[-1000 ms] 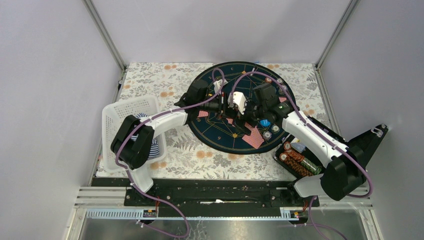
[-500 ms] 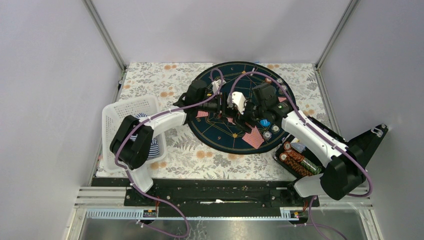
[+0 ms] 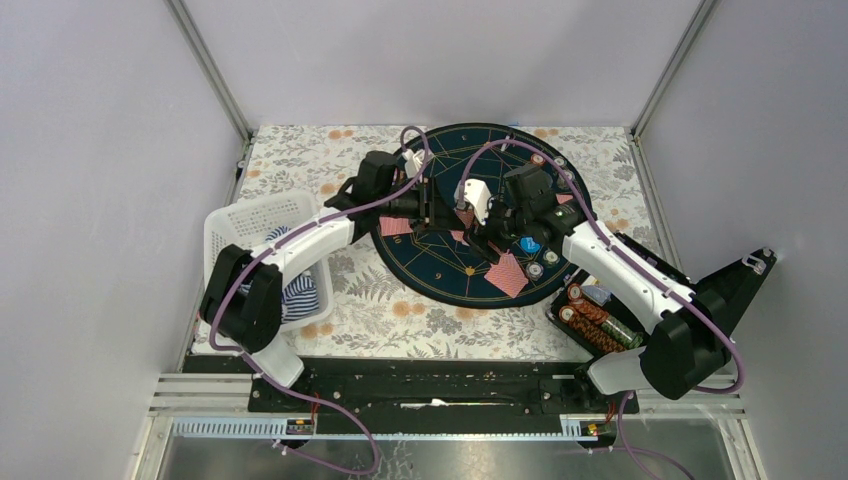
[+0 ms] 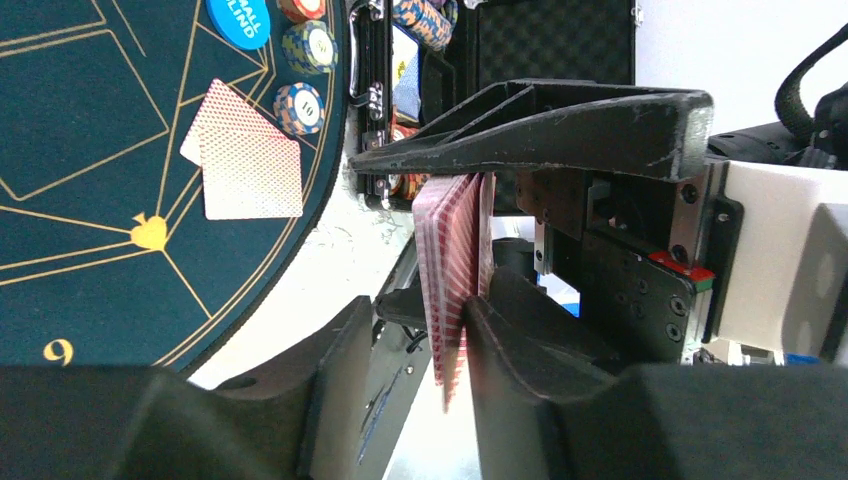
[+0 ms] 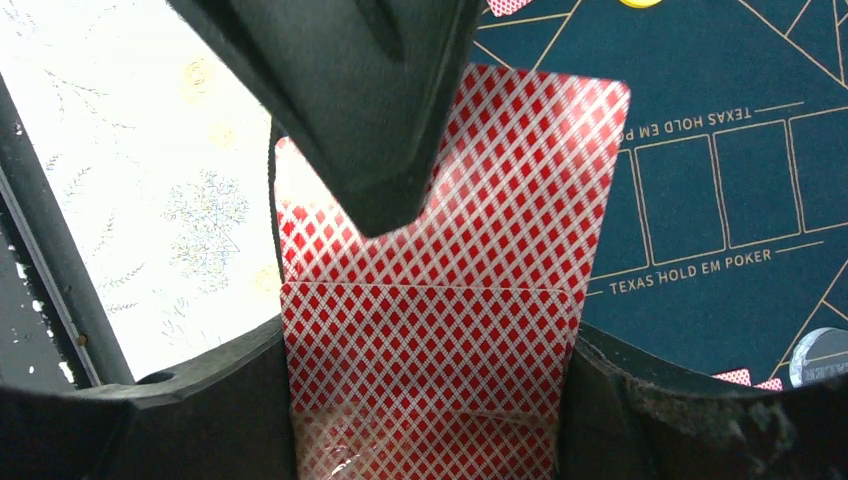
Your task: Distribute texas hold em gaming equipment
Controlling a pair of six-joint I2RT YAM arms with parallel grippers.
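Two robot arms meet above the middle of a round dark mat (image 3: 440, 270) with gold lines. The right gripper (image 5: 430, 350) is clamped on a deck of red-backed cards (image 5: 430, 400), its fingers pressed against the deck's two side edges. One card (image 5: 520, 180) sticks out past the rest. The left gripper (image 4: 420, 340) straddles the deck's free end with its fingers apart, a gap showing on one side. A face-down pair of cards (image 4: 250, 165) lies on the mat's near right. A blue disc (image 4: 240, 18) and chip stacks (image 4: 298, 108) sit along the mat's right edge. An open black case (image 4: 560, 40) stands just right of the mat.
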